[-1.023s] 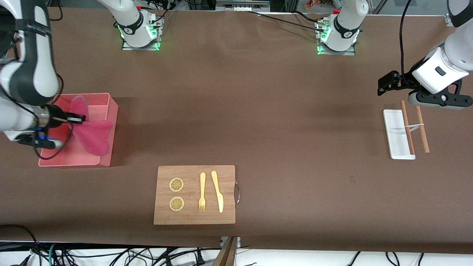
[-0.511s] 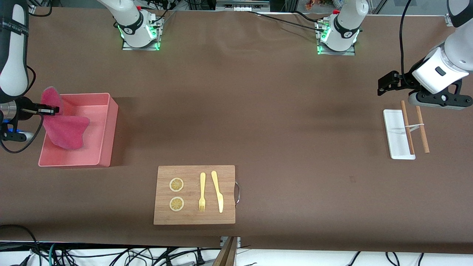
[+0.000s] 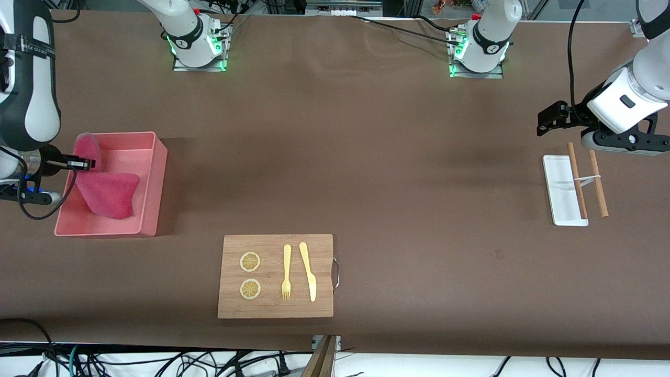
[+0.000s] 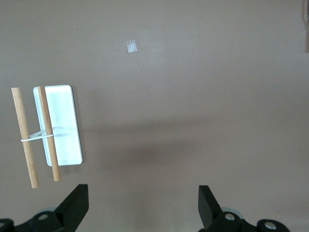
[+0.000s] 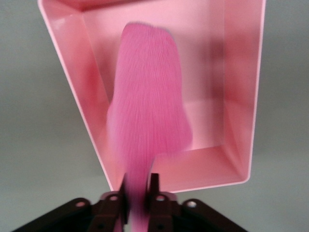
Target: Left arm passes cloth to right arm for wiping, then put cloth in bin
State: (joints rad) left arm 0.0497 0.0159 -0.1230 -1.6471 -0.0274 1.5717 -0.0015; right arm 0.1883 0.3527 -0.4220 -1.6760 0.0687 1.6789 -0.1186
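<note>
The magenta-pink cloth (image 3: 109, 192) hangs from my right gripper (image 3: 84, 164), which is starting to open at its upper part, over the pink bin (image 3: 149, 180) at the right arm's end of the table. In the right wrist view the cloth (image 5: 147, 111) droops between the fingers down into the bin (image 5: 244, 96). My left gripper (image 3: 547, 119) is open and empty, held over the table near the white tray at the left arm's end. In the left wrist view its fingertips (image 4: 77, 200) stand wide apart over bare table.
A small white tray (image 3: 560, 196) with a pair of wooden chopsticks (image 3: 576, 180) lies under the left arm. A wooden board (image 3: 272, 306) with two lemon slices, a fork and a knife lies nearer the front camera.
My right gripper swung with the cloth toward the bin's outer edge, then came back a little over the bin. The left arm has hardly moved.
</note>
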